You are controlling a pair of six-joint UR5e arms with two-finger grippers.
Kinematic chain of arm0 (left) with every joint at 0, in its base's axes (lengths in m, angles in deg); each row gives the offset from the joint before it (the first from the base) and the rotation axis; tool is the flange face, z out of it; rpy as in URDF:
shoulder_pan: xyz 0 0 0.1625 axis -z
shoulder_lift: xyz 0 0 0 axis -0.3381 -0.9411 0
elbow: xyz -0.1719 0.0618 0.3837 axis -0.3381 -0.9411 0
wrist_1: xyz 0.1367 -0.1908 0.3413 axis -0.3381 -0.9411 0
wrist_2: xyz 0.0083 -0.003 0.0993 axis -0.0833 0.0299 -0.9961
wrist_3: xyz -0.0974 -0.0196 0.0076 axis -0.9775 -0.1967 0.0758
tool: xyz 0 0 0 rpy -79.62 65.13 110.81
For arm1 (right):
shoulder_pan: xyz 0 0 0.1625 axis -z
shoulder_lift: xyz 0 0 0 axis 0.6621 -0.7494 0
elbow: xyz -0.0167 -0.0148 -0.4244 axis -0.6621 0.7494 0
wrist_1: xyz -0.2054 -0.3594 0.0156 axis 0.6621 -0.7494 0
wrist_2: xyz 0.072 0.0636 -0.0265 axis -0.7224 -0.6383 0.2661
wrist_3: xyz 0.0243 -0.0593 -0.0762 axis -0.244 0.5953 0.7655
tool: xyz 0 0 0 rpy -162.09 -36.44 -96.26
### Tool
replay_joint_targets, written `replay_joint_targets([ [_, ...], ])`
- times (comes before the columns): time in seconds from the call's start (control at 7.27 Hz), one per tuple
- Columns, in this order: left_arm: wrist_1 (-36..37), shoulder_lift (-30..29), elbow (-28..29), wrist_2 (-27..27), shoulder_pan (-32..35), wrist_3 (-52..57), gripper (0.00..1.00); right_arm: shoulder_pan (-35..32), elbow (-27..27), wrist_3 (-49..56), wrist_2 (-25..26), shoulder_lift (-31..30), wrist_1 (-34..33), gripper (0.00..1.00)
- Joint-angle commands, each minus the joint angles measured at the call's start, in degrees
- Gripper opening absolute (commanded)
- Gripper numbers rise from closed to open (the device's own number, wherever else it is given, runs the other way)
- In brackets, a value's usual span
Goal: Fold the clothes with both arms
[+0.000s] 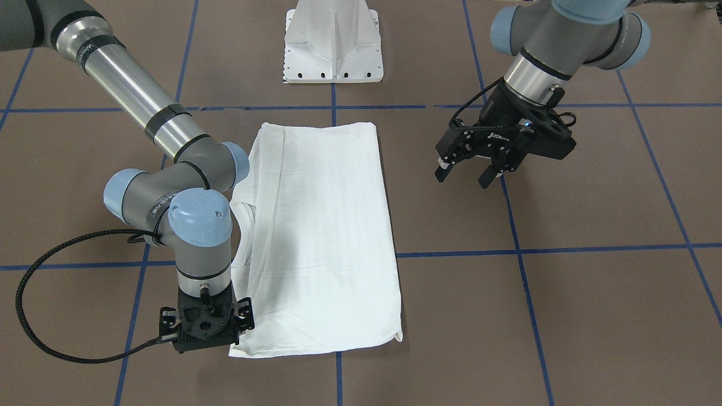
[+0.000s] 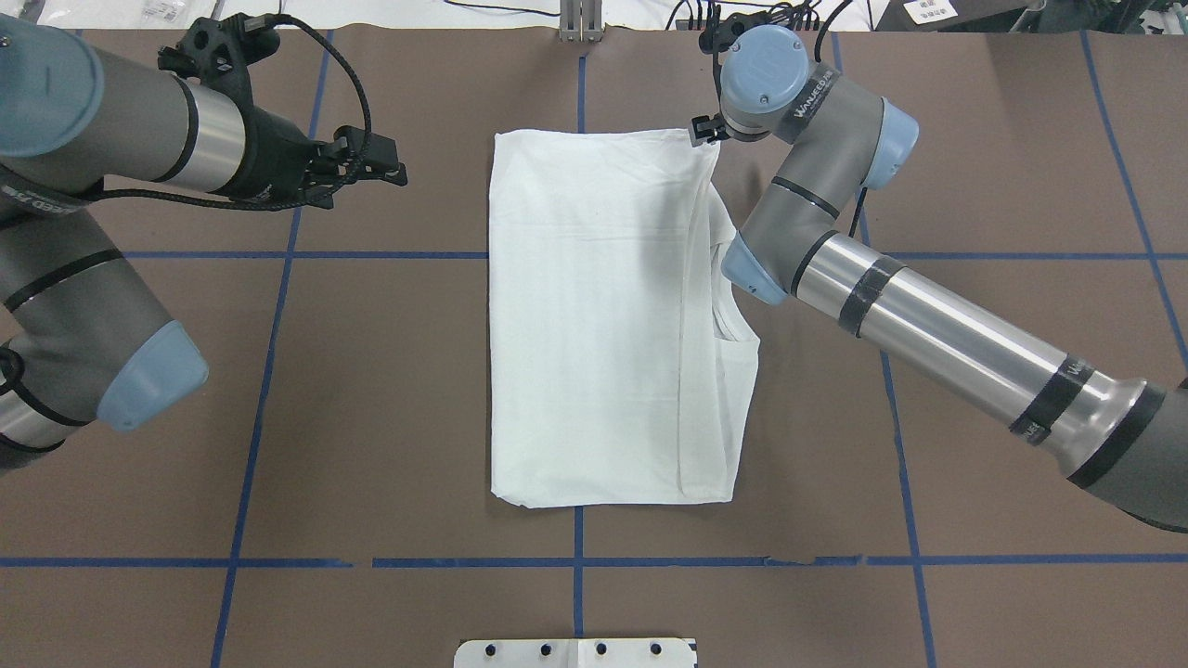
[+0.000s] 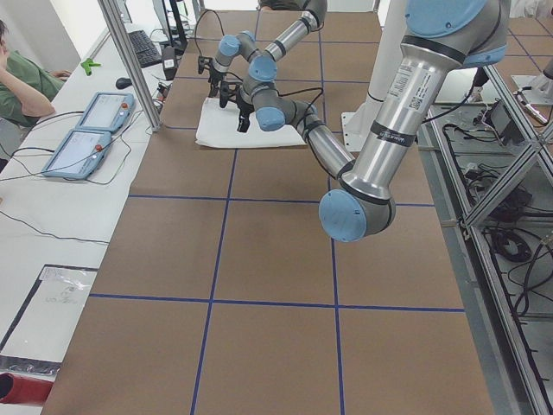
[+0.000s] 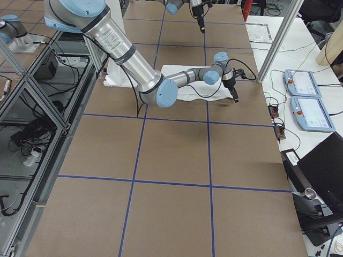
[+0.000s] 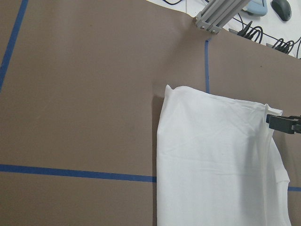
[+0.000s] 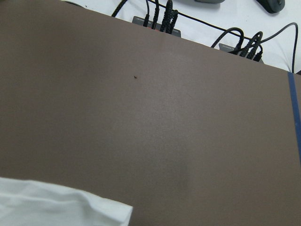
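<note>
front view: the shirt (image 1: pixel 327 225) lies folded lengthwise on the table (image 1: pixel 564 316). the left gripper (image 1: pixel 463 177) hangs wide open, empty, well apart from it.
overhead: the right gripper (image 2: pixel 703 132) sits at the shirt's far corner, and its jaws stand wide open. pulling one corner alone would likely skew the fold.

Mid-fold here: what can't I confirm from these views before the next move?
- Right gripper: whether the shirt corner lies between its open jaws. Its own wrist covers the space between the jaws in the front-facing and overhead views; the left wrist view's edge cuts it off; it is too small in the side views.
- Shirt collar and print: none shows anywhere; folded layers may cover them.
</note>
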Motion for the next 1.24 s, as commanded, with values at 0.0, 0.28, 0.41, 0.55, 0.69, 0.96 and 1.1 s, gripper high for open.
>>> replay_joint_targets([
  [0.0, -0.08, -0.02, 0.15, 0.00, 0.00, 0.08, 1.00, 0.39, -1.03, -0.85, -0.45, 1.46, -0.02, 1.00],
  [0.28, -0.26, -0.02, 0.67, 0.00, 0.00, 0.16, 1.00, 3.11, -1.21, -3.14, -0.45, 1.56, -0.29, 1.00],
  [0.41, -0.34, -0.11, 0.67, 0.00, 0.00, 0.08, 1.00, 3.56, -2.00, -2.80, -0.98, 1.56, -3.33, 1.00],
  [0.55, -0.35, -0.11, 0.67, 0.00, -0.09, 0.08, 1.00, 3.65, -4.70, -2.27, -2.63, 1.12, -7.11, 0.99],
  [0.69, -0.35, -0.28, 0.67, 0.00, 0.00, 0.08, 1.00, 4.08, -5.69, -2.27, -3.78, 0.86, -9.32, 1.00],
  [0.96, -0.35, -0.29, 0.67, 0.00, 0.00, 0.08, 1.00, 4.35, -5.69, -2.00, -6.15, 0.59, -11.88, 0.99],
  [1.1, -0.35, -0.37, 0.67, 0.00, -0.09, -0.01, 1.00, 4.35, -5.78, -1.74, -7.04, 0.50, -13.46, 0.99],
])
